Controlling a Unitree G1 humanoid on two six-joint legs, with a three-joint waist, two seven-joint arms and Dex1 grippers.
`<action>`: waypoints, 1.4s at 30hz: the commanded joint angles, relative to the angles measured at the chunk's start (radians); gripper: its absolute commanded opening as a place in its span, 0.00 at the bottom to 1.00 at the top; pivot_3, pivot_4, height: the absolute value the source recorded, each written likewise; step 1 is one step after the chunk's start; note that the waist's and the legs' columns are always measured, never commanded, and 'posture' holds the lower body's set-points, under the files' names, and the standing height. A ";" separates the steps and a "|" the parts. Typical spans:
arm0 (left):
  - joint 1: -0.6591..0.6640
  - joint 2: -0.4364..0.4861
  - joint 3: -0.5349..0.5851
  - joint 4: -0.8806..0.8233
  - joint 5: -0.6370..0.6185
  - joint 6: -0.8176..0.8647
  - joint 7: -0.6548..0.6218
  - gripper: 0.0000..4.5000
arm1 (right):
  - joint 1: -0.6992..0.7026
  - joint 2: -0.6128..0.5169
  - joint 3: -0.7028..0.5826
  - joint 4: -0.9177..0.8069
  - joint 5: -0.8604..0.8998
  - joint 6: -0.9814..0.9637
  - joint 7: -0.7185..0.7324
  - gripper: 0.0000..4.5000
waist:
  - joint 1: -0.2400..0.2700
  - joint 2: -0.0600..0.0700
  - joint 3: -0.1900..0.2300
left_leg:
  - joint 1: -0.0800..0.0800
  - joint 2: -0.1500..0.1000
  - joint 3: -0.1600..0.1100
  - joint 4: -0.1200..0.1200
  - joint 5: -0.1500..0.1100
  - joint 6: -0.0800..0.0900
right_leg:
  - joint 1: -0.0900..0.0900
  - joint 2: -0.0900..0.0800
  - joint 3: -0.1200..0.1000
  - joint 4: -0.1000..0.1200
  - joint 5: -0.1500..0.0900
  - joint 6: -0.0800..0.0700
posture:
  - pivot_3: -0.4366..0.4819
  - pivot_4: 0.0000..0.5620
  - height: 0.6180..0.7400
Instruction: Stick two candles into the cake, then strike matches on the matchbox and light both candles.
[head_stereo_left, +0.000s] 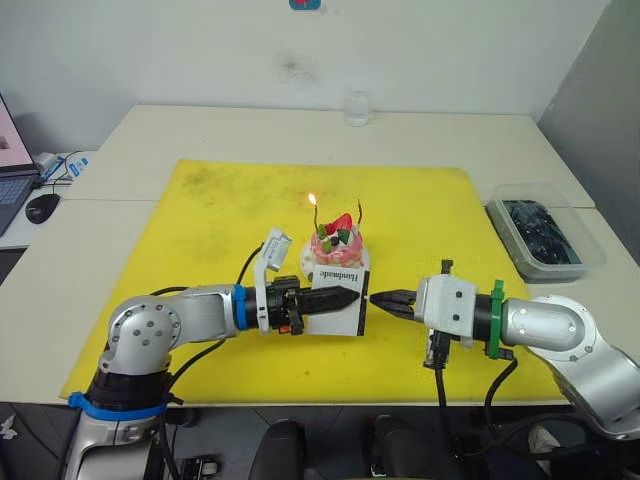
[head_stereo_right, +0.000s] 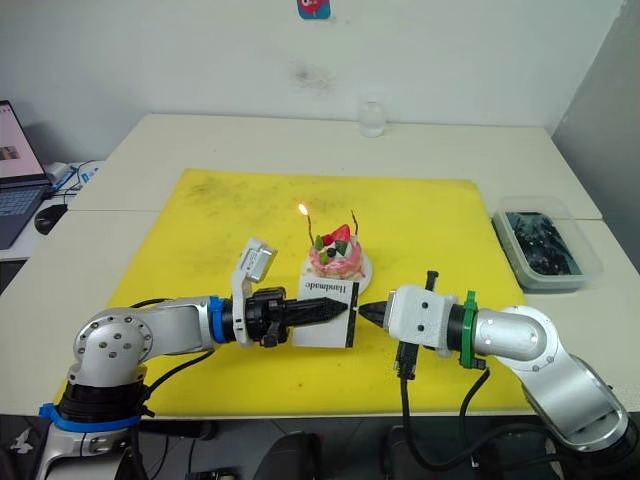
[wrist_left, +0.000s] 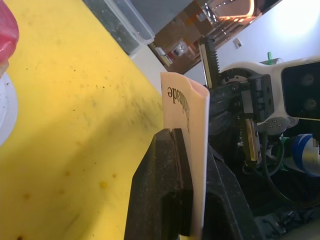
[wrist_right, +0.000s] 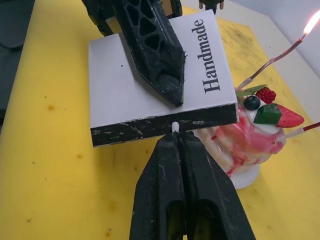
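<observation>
candles: two thin curved reddish tapers (head_stereo_left: 314, 215) in small pink layered cake (head_stereo_left: 335, 245), left one lit. flat white matchbox (wrist_right: 155, 80) clamped by left gripper (head_stereo_left: 345, 296). right gripper (wrist_right: 175, 131) pinching one match against black edge.

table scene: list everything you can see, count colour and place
cake: one, pink, on a small white plate at the mat's middle
candles: two, thin reddish, stuck in the cake; one lit, the other unlit
matchbox: one, white with black edge, held upright in front of the cake
match: one, pale tip against the matchbox's black edge
mat: one, yellow, covering the table's middle
table: one, off-white
bin: one, clear with dark contents, right of the mat
glass: one, clear, beyond the mat
laptop: one, far left
mouse: one, black, beside the laptop
left gripper: black, shut on the matchbox
right gripper: black, shut on the match
</observation>
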 joint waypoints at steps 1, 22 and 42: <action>-0.051 -0.033 -0.001 -0.062 -0.006 -0.052 -0.020 0.00 | -0.013 -0.026 0.091 0.019 -0.046 -0.060 0.079 0.00 | 0.000 0.000 0.000 | 0.000 0.000 0.000 0.000 0.000 0.000 | 0.000 0.000 0.000 0.000 0.000 0.000 | 0.48 0.27 1.00; -0.024 0.126 0.082 -0.193 0.103 -0.152 -0.113 0.00 | 0.126 -0.146 -0.114 -0.077 0.097 -0.019 0.164 0.00 | 0.004 -0.003 0.001 | 0.001 0.000 0.000 0.001 0.000 0.000 | 0.001 -0.001 0.000 0.001 0.001 0.001 | 0.48 0.27 1.00; 0.251 0.223 -0.047 -0.159 0.437 -0.325 -0.356 0.00 | -0.352 0.029 -0.015 0.160 -0.044 0.070 -0.005 0.00 | 0.004 -0.002 0.001 | 0.000 0.001 0.001 0.001 0.000 0.000 | 0.000 -0.002 0.000 0.000 0.001 -0.001 | 0.48 0.27 1.00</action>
